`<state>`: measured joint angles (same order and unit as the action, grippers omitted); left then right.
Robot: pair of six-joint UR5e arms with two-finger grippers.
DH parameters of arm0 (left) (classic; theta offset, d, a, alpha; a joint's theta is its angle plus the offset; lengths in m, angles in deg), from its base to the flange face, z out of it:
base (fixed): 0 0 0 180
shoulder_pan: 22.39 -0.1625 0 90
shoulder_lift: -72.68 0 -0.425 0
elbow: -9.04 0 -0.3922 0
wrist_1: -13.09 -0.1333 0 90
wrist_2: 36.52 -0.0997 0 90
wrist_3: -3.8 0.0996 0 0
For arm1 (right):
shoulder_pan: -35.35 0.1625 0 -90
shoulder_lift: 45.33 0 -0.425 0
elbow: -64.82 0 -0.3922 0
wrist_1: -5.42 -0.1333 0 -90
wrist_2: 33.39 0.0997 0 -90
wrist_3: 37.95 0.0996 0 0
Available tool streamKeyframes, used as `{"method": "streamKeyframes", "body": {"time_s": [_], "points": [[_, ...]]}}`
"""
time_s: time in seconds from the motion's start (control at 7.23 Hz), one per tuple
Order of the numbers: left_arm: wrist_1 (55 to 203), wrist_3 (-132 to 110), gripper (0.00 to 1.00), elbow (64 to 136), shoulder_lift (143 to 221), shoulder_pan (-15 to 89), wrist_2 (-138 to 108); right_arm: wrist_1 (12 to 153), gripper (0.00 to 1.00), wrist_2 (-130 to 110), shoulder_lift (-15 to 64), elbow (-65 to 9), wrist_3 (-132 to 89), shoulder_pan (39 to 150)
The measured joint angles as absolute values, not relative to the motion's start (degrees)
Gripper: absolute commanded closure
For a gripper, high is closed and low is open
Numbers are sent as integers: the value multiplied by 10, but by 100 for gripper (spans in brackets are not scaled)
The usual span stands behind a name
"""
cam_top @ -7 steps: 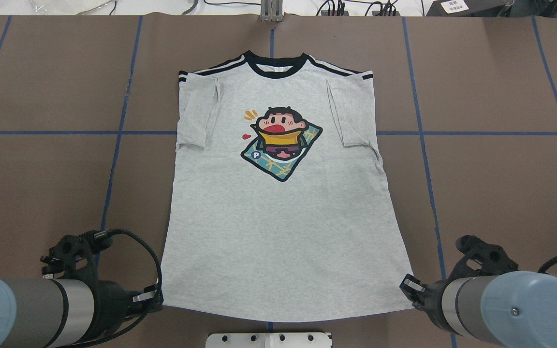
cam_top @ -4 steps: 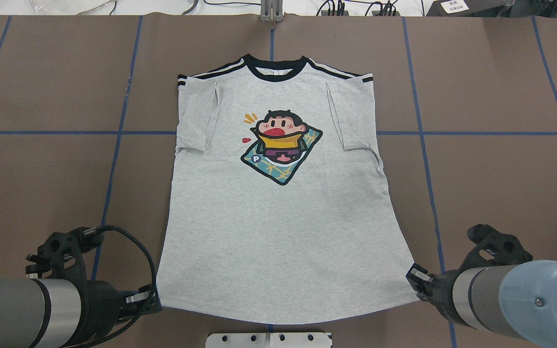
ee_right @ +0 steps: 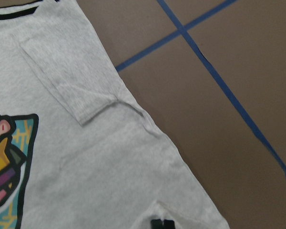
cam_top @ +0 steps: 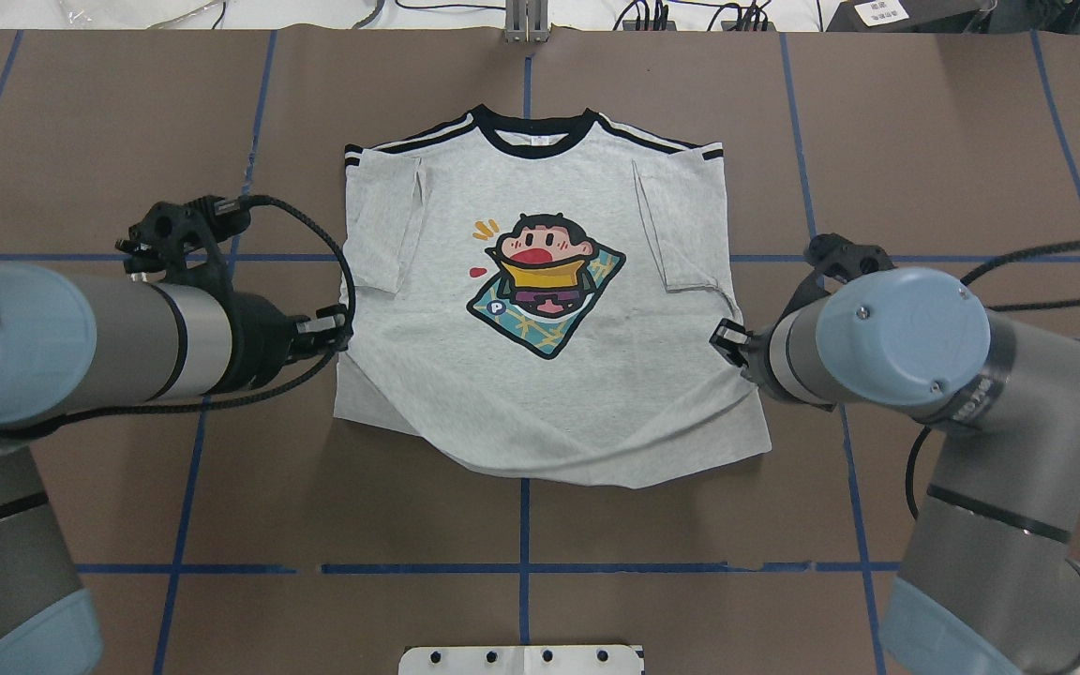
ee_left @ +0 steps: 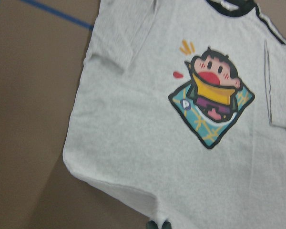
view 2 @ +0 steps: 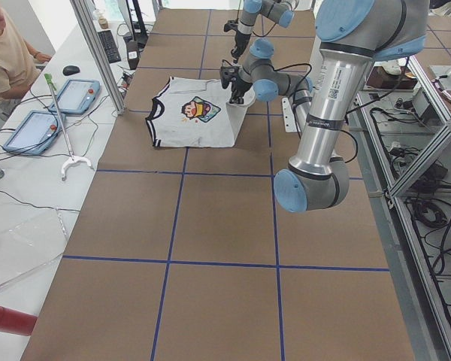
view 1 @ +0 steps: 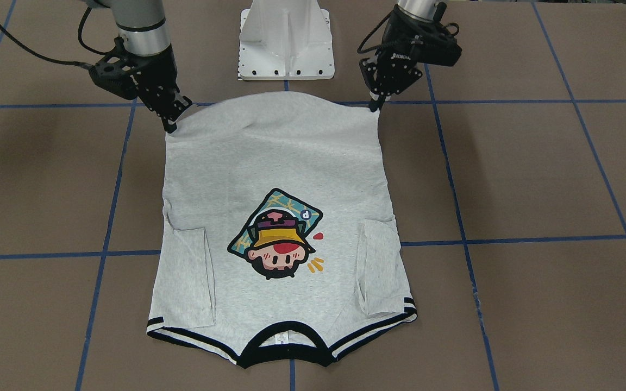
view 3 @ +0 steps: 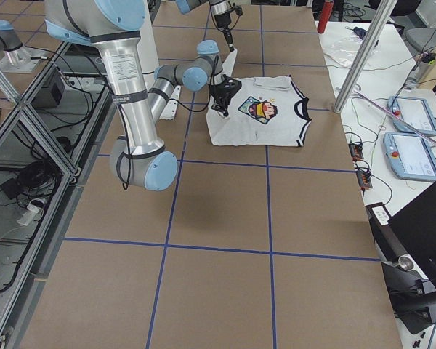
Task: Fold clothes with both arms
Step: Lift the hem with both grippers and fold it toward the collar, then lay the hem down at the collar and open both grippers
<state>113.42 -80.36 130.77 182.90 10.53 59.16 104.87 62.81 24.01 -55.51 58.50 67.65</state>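
The grey T-shirt (cam_top: 549, 403) lies chest-up on the brown table, its black collar (cam_top: 532, 141) far from me and its sleeves folded in over the chest. My left gripper (cam_top: 341, 330) is shut on the left hem corner. My right gripper (cam_top: 723, 339) is shut on the right hem corner. Both hold the hem raised above the shirt's lower half, so the cloth drapes down and bulges between them. In the front-facing view the shirt (view 1: 269, 163) hangs from the left gripper (view 1: 374, 106) and the right gripper (view 1: 170, 126). The wrist views show the cartoon print (ee_left: 212, 107) and a folded sleeve (ee_right: 71, 81).
The white pedestal base (view 1: 286, 38) stands at my edge of the table, behind the raised hem. Blue tape lines (cam_top: 521, 568) grid the brown cover. An operator (view 2: 7, 53) sits at a side table with tablets (view 2: 71, 94) beyond the far edge.
Both grippers have risen from the table's near edge and moved forward toward the collar with the hem corners. The shirt's lower part has lifted and looks much shorter from above.
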Motion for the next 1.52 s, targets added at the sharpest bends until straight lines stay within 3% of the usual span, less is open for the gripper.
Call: {"method": "streamKeyframes", "body": {"time_s": [0.41, 0.83, 1.11, 1.38, 1.52], "points": [[1268, -744, 100, 1113, 1886, 185, 594, 1001, 100, 665, 106, -341, 459, 796], [1404, -711, 100, 933, 1939, 214, 590, 882, 100, 668, 16, -138, 434, 847], [1469, -672, 100, 848, 1964, 231, 586, 818, 100, 669, -14, -50, 422, 859], [1501, -645, 69, 792, 1982, 235, 574, 782, 100, 668, -20, -10, 414, 861], [1508, -632, 64, 779, 1987, 235, 571, 777, 100, 667, -20, -3, 413, 861]]}}
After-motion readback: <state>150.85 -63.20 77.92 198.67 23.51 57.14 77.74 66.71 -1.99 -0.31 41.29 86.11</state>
